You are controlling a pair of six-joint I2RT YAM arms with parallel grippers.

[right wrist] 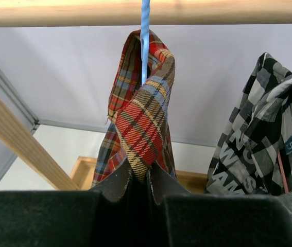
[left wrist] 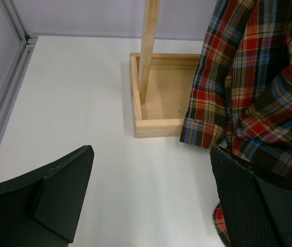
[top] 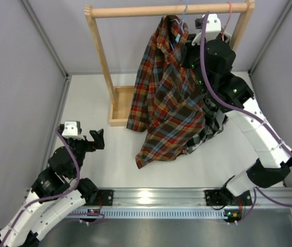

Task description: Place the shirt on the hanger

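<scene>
Up at the far right corner of the white tabletop point(top: 84, 103), the right arm reaches high with its elbow sharply bent, its wrist raised level with the round wooden rail point(top: 151, 10) of a clothes rack. The right gripper point(right wrist: 138, 180) is pinched tight on a fold of the large red, orange, green and blue plaid shirt point(top: 171, 103), just under the collar. That collar loops round the stem of the thin light-blue wire hanger point(right wrist: 144, 36), whose hook rides over the rail and whose stem drops straight down. The shirt's long axis falls from the rail toward the near edge, skewed a little leftward, and its hem spreads on the tabletop around the middle. A cuff hangs just beside the rack's shallow wooden base tray point(left wrist: 158, 92). The left arm sits folded low at the near left corner, and the left gripper point(left wrist: 151, 206) has its jaws spread wide with nothing between them, aimed toward the tray and shirt. A black-and-white checked shirt point(right wrist: 259, 149) hangs to the right on a pink-red hanger point(top: 229, 15). Plain pale grey walls close in the far, left and right edges.
</scene>
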